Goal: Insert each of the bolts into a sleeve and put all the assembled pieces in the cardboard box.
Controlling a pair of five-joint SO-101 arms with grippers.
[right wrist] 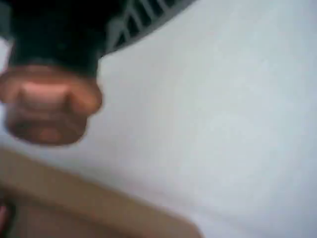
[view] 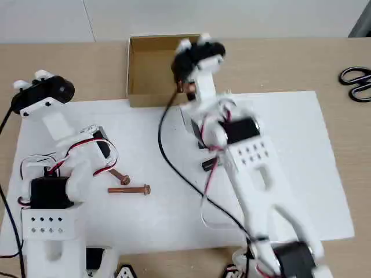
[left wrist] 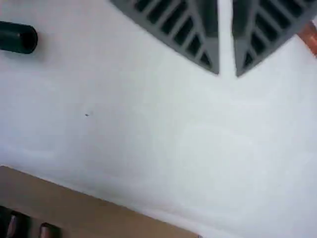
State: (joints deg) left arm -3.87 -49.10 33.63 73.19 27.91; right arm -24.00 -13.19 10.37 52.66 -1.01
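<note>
Closest in, the copper held bolt is pinched in the right tool, something blurred and black above its head, at the near wall of the cardboard box. Over the white sheet on the desk, the left tool hangs almost pressed together, gripping nothing. One loose bolt and a second loose bolt lie beside that arm, and a black sleeve lies on the sheet.
</note>
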